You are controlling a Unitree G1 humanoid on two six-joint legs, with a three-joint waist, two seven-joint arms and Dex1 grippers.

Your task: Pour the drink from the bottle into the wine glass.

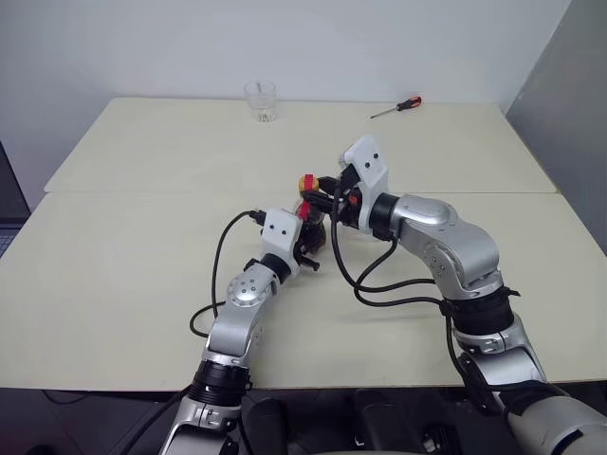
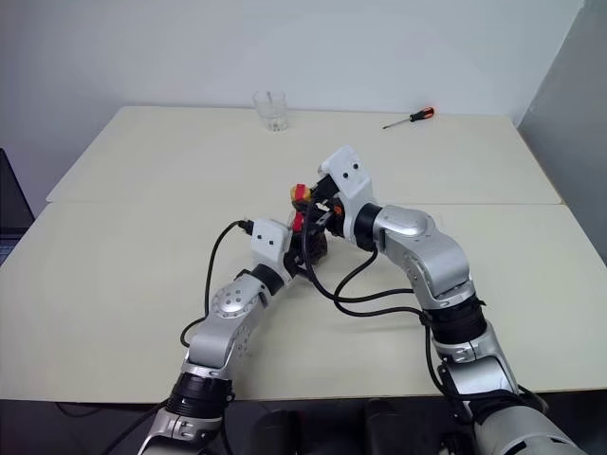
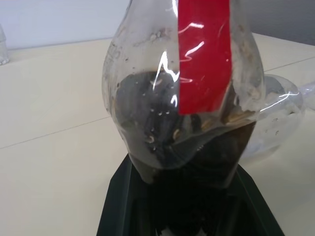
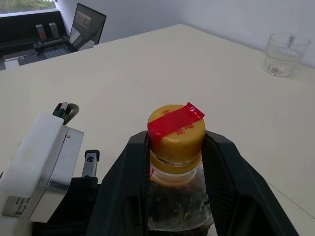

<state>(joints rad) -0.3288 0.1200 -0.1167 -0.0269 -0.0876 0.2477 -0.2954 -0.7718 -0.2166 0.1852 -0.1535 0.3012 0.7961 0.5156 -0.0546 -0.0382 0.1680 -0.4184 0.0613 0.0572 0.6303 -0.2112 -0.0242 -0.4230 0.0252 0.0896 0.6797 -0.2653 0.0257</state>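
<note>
My left gripper (image 3: pixel 182 216) closed around the bottle (image 3: pixel 182 98) body, my right gripper (image 4: pixel 174 147) fingers pressed against its yellow cap (image 4: pixel 176 132), tumbler (image 1: pixel 260 100) far behind on table (image 1: pixel 142 246)

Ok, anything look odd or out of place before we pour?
A strip of red tape runs over the yellow cap of the bottle, as if sealing it. A screwdriver lies at the far right of the table, unrelated to pouring. No spill visible.

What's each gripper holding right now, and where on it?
Left gripper clamps the small clear plastic bottle by its bulbous lower body; right gripper closes on its yellow-orange cap.
</note>
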